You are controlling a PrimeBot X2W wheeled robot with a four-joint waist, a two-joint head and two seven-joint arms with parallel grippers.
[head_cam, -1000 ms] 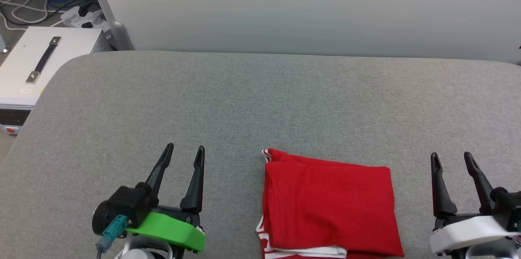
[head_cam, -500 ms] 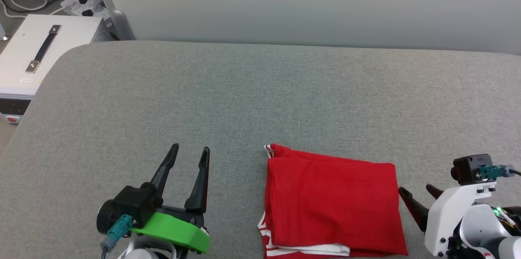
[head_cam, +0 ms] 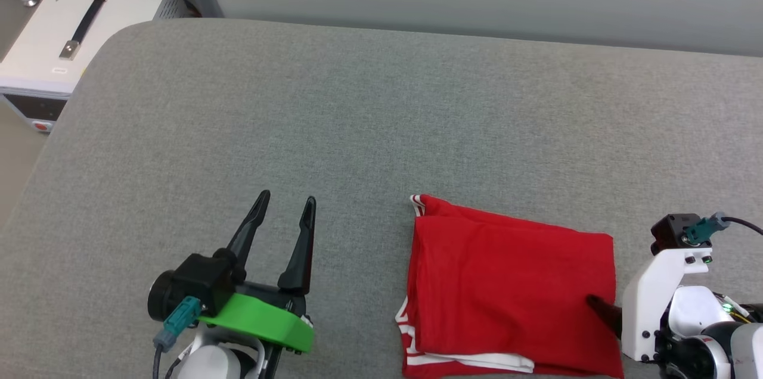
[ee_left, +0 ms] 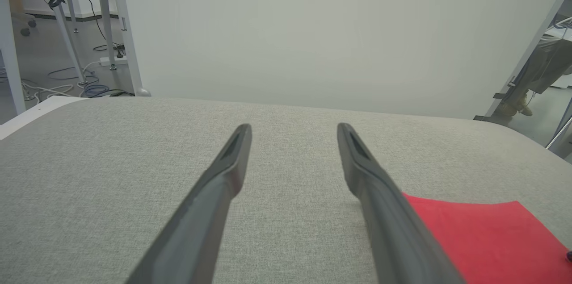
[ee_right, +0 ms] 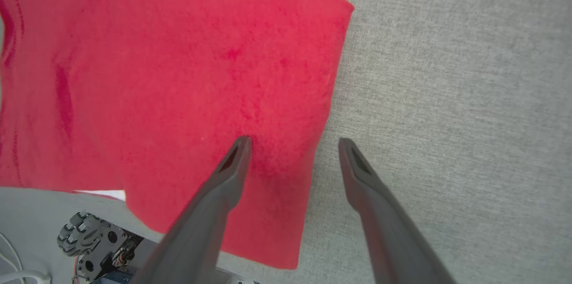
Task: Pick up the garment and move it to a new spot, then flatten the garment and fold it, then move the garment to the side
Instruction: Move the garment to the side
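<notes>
The garment (head_cam: pixel 512 289) lies folded into a red rectangle near the front of the grey table (head_cam: pixel 357 117), with white striped trim showing at its left and front edges. My right gripper (ee_right: pixel 294 141) is open and points down at the garment's right edge (ee_right: pixel 321 110). One finger hangs over the red cloth and the other over bare table. In the head view one of its fingers (head_cam: pixel 601 309) pokes out from the white wrist onto the cloth. My left gripper (head_cam: pixel 287 199) stands open and empty to the left of the garment (ee_left: pixel 482 235), apart from it, its tips (ee_left: pixel 294 128) over bare table.
A white box with a black handle (head_cam: pixel 77 27) stands off the table's far left corner. A pale wall runs behind the table. My wheeled base (ee_right: pixel 94 241) shows below the table's front edge. A person's leg and shoe (ee_left: pixel 520 105) are at the far right.
My right arm has swung from fingers pointing away to pointing down over the garment's right edge. The head camera has shifted. The left gripper and the garment have stayed put.
</notes>
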